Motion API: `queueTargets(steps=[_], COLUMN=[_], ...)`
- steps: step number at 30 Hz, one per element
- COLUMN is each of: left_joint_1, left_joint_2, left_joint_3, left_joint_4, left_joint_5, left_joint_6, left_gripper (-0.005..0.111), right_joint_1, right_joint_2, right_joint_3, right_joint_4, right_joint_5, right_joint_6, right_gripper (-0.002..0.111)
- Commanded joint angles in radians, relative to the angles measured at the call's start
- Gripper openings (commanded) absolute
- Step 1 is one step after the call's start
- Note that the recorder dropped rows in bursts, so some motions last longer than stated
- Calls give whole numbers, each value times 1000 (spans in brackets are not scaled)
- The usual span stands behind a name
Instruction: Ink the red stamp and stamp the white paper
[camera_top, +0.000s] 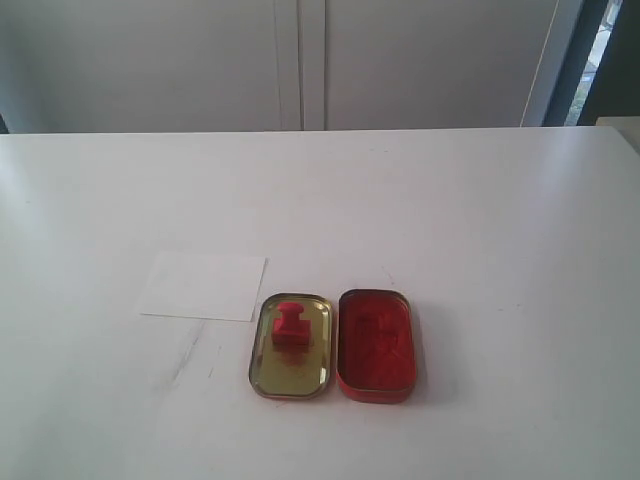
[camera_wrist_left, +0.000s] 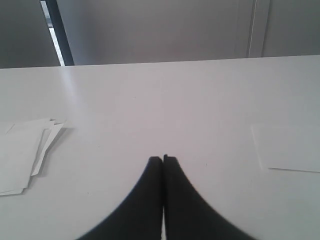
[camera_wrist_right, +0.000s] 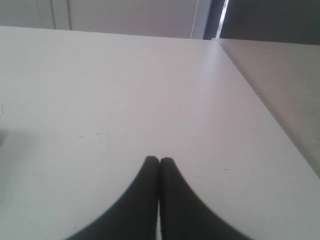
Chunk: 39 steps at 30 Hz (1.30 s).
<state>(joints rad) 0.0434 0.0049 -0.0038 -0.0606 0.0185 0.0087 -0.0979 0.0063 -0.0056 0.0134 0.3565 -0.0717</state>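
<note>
The red stamp (camera_top: 289, 326) stands upright in the gold oval tin lid (camera_top: 290, 378) near the table's front. Just right of it lies the open red ink-pad tin (camera_top: 376, 342). The white paper (camera_top: 204, 285) lies flat to the left of the lid, and its edge also shows in the left wrist view as the white paper (camera_wrist_left: 287, 148). Neither arm appears in the exterior view. My left gripper (camera_wrist_left: 163, 159) is shut with nothing in it, over bare tabletop. Likewise shut and holding nothing, my right gripper (camera_wrist_right: 159, 160) hovers above bare table.
A loose stack of white sheets (camera_wrist_left: 22, 152) lies on the table in the left wrist view. The right wrist view shows the table's side edge (camera_wrist_right: 265, 112) with a second surface beyond it. Cabinet doors (camera_top: 300, 60) stand behind the table.
</note>
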Motion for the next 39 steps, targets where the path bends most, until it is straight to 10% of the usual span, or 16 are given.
queueTargets(steps=[1, 14, 39], left_joint_1=[4, 4, 4], left_joint_2=[-5, -5, 573], left_joint_3=[4, -2, -645], left_joint_4=[-5, -5, 21], left_joint_5=[-24, -19, 525], left_joint_6=[-9, -9, 75], left_gripper=[0, 0, 0], right_joint_1=[-3, -3, -3], right_joint_2=[-6, -6, -6], right_joint_3=[6, 6, 6], right_joint_4=[-8, -8, -8], right_joint_5=[-14, -14, -14], right_joint_6=[0, 0, 0], right_gripper=[0, 0, 0])
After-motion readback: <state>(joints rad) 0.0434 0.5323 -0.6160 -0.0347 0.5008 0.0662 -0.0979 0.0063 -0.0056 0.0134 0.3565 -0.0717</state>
